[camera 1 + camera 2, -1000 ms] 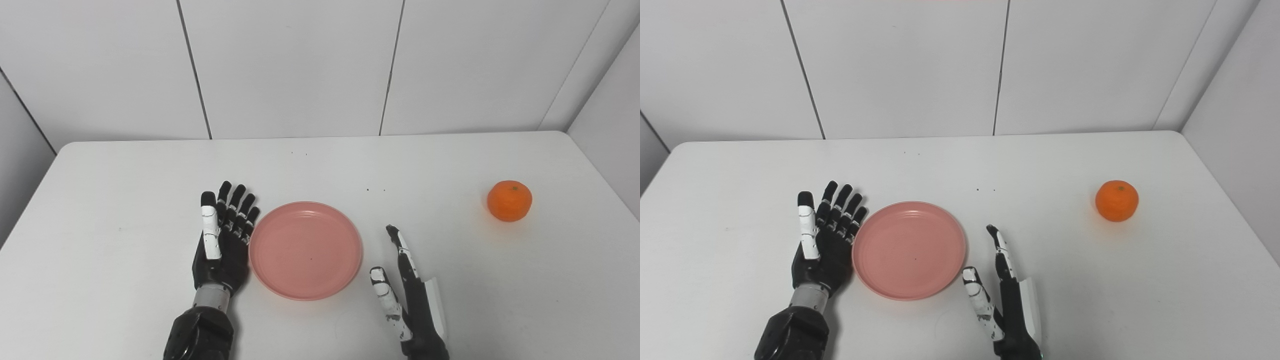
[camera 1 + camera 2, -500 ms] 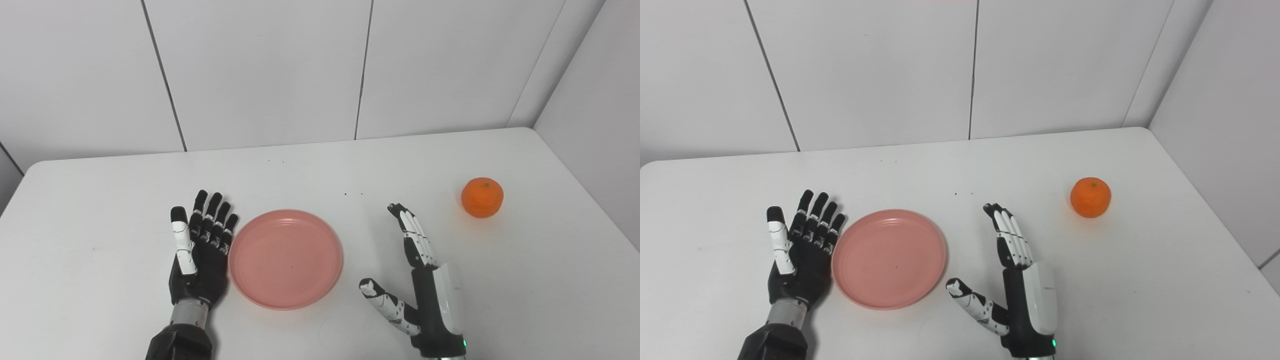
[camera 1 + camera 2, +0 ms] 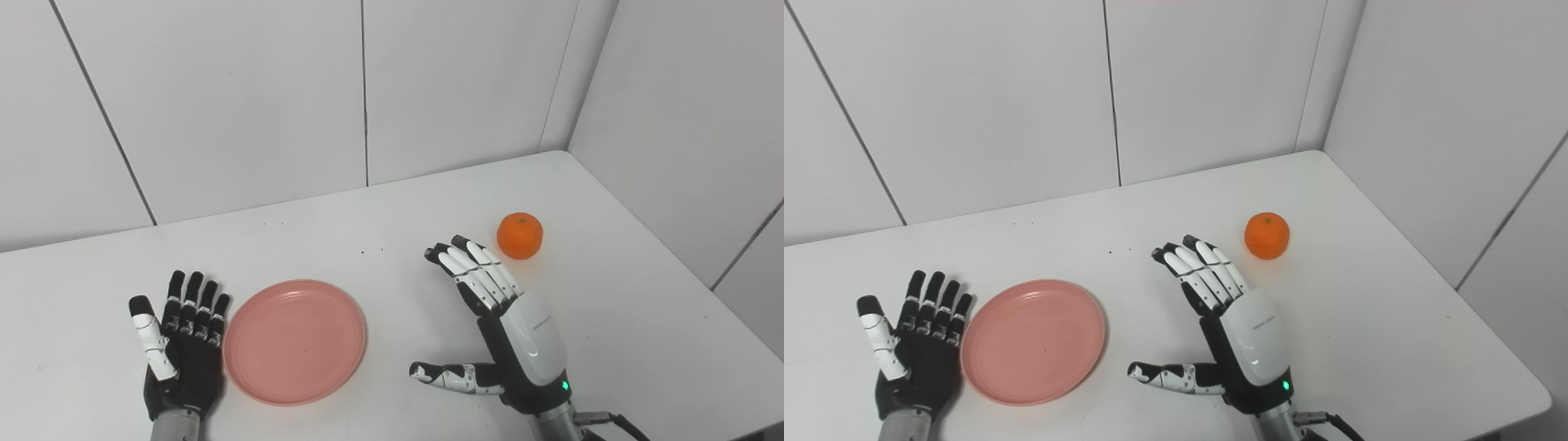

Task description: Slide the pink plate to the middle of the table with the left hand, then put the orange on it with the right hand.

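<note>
The pink plate [image 3: 294,340] lies flat on the white table [image 3: 380,202], left of centre in the picture. My left hand [image 3: 180,349] rests palm up just left of the plate's rim, fingers spread, open and holding nothing. The orange [image 3: 519,235] sits on the table at the right. My right hand [image 3: 496,321] hovers between plate and orange, back facing up, fingers stretched toward the back left and thumb out to the left, open. Its fingertips stop a short way from the orange, not touching it.
White wall panels close the table at the back and on the right. The table's right edge [image 3: 1488,318] runs diagonally close behind the orange. A few dark specks [image 3: 370,250] dot the tabletop.
The camera has swung to the right, shifting the whole scene left. My right hand has risen and reached forward toward the orange, turning its back upward. Left hand and plate stay put.
</note>
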### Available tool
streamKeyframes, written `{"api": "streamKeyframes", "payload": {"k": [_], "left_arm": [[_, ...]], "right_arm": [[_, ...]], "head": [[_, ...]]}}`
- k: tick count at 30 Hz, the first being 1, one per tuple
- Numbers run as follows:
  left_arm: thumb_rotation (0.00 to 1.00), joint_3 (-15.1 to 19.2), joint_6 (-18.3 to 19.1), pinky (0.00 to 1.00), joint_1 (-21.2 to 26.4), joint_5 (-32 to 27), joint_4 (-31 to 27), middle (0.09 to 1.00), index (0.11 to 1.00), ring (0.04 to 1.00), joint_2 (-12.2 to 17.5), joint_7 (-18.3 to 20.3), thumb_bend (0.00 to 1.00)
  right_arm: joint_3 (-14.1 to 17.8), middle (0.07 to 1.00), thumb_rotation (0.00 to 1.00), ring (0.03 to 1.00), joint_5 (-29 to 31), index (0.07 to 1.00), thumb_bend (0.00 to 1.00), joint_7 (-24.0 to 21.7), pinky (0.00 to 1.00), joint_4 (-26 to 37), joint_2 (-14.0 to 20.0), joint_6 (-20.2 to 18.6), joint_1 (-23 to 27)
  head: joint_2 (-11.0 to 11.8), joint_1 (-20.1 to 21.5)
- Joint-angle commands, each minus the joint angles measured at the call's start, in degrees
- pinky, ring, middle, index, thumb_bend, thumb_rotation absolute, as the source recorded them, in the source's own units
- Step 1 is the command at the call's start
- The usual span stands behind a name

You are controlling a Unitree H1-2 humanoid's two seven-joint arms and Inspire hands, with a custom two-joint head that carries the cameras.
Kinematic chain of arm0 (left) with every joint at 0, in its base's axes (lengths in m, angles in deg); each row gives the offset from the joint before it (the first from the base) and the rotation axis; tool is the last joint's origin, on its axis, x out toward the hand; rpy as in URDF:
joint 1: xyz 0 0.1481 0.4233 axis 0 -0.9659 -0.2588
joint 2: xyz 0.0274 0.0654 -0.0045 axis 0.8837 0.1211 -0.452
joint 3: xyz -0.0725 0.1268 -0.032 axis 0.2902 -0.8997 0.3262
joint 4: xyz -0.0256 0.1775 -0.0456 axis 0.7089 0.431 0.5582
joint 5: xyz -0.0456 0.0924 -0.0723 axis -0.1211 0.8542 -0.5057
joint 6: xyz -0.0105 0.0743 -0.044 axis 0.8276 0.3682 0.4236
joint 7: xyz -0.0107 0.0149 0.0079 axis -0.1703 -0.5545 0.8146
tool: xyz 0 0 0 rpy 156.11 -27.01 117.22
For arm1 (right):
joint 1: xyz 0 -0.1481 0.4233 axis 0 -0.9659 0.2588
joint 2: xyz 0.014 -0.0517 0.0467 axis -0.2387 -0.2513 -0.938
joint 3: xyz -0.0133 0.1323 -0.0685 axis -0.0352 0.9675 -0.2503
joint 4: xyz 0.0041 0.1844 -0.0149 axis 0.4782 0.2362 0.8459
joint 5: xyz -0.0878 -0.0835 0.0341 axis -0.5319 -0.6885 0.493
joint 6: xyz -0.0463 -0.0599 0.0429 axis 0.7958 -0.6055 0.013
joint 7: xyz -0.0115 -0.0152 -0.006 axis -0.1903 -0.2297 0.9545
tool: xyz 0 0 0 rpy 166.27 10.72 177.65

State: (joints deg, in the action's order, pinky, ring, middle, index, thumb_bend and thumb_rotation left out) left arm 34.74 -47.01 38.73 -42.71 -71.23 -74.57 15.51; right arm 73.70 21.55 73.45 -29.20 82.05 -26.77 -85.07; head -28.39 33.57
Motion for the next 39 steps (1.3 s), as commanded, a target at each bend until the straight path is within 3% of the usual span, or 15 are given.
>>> {"api": "streamKeyframes", "payload": {"k": [1,12,23,27,36,39], "left_arm": [[0.81,0.96,5.18,1.00,-2.57,0.88,3.38,0.999,1.000,1.000,1.22,-3.13,0.78],[0.82,0.17,5.40,1.00,-2.96,0.82,3.14,1.000,1.000,1.000,2.12,-3.29,0.78],[0.78,0.33,5.61,1.00,-2.96,1.01,3.65,1.000,1.000,1.000,3.08,-3.08,0.84],[0.77,0.36,5.63,1.00,-3.09,0.61,3.63,1.000,1.000,1.000,3.24,-2.77,0.85],[0.76,0.33,6.14,1.00,-3.35,0.86,3.00,0.992,1.000,1.000,3.12,-3.23,0.87],[0.76,0.20,6.27,1.00,-3.41,0.96,2.64,0.985,1.000,0.989,2.98,-3.32,0.87]], "right_arm": [[1.87,0.835,1.00,0.865,0.02,0.825,0.83,1.35,0.88,2.68,1.15,-0.95,1.54],[8.78,0.842,1.00,0.850,-0.92,0.844,0.82,-0.91,0.85,4.98,6.21,-4.11,5.71],[11.21,0.850,1.00,0.866,-3.33,0.855,0.86,-4.84,0.88,4.63,9.33,-8.76,11.20],[11.53,0.844,1.00,0.846,-4.85,0.855,0.84,-8.71,0.87,5.07,10.41,-11.88,12.47],[11.67,0.817,1.00,0.821,-4.53,0.833,0.86,-25.29,0.90,7.70,12.91,-21.32,15.54],[11.61,0.810,1.00,0.798,-4.57,0.823,0.87,-28.04,0.84,6.51,13.85,-22.98,16.97]], "head": [[-0.01,-0.01],[1.06,0.89],[1.69,2.02],[1.40,2.02],[1.14,1.87],[1.11,1.83]]}}
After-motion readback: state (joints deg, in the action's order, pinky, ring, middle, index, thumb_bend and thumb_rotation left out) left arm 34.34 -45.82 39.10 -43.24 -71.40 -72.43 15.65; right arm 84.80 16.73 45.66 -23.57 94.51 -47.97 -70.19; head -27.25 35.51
